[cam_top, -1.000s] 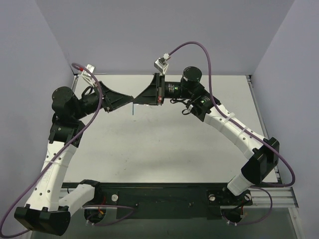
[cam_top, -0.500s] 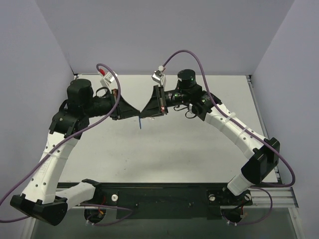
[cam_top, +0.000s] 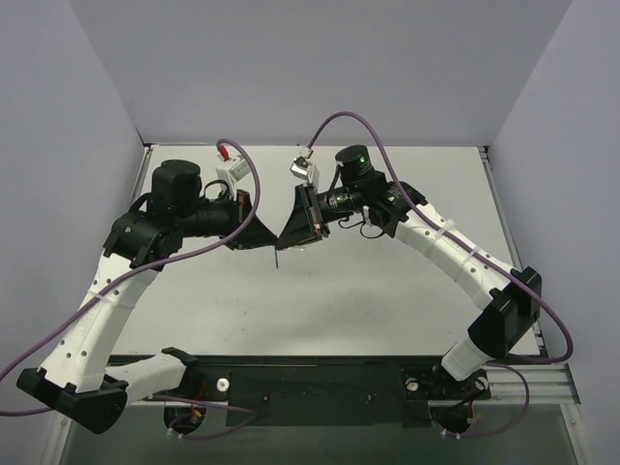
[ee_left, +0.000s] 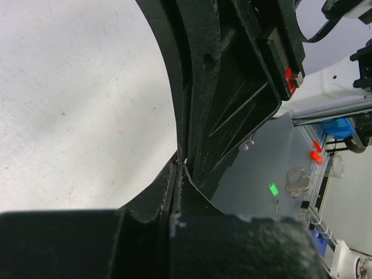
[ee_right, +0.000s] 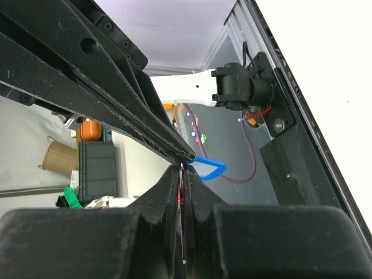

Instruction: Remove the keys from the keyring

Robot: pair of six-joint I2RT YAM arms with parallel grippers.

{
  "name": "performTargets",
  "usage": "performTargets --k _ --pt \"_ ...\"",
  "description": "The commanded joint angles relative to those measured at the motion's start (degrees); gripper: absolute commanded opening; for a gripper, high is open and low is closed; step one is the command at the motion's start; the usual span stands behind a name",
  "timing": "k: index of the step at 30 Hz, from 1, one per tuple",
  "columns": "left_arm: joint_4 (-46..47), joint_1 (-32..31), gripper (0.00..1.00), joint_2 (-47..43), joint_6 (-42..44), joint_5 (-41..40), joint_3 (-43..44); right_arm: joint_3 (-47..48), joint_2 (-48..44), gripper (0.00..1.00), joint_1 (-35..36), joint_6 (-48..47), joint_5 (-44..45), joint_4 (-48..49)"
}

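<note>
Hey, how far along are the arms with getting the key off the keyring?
Done: the blue tag dangles clear of the table, so the keyring is lifted. In hand: left gripper and right gripper pinch shut tip to tip above it. Remaining: the key is too small to see, so no separation shows.

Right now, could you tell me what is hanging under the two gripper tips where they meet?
The blue tag hangs just below. The key and ring cannot be seen: the shut fingers cover them.
</note>
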Motion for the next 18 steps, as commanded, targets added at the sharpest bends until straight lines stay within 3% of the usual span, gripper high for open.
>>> performTargets --k 1,18 --pt "-3.3 -3.5 0.0 1.0 3.6 5.3 -0.8 1.0 -0.7 0.0 2.7 0.4 -4.3 7.7" --pt "-6.9 -7.9 0.0 4.0 5.8 11.0 -2.3 -2.3 -0.6 0.0 2.6 0.3 -10.0 6.4"
